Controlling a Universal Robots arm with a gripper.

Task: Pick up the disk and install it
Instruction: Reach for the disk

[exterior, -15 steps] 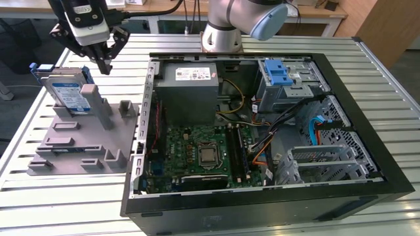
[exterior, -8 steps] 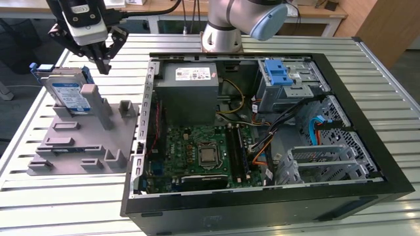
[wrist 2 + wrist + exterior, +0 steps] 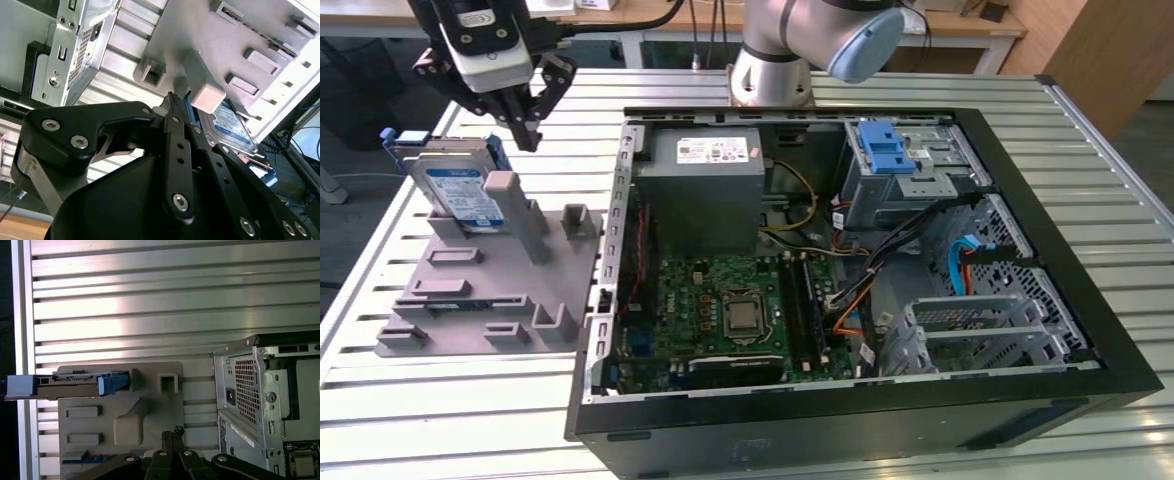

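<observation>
Overhead, the pincer [image 3: 527, 140] points downward, tips pressed together on nothing, near the upright disk [image 3: 460, 190].

The disk [image 3: 459, 188] stands on edge at the upper left of the exterior view, silver, with its blue-and-white label facing the camera and blue rails along its sides. It seems to lean slightly, slotted into a grey holder [image 3: 494, 282], untouched by anything else.
</observation>
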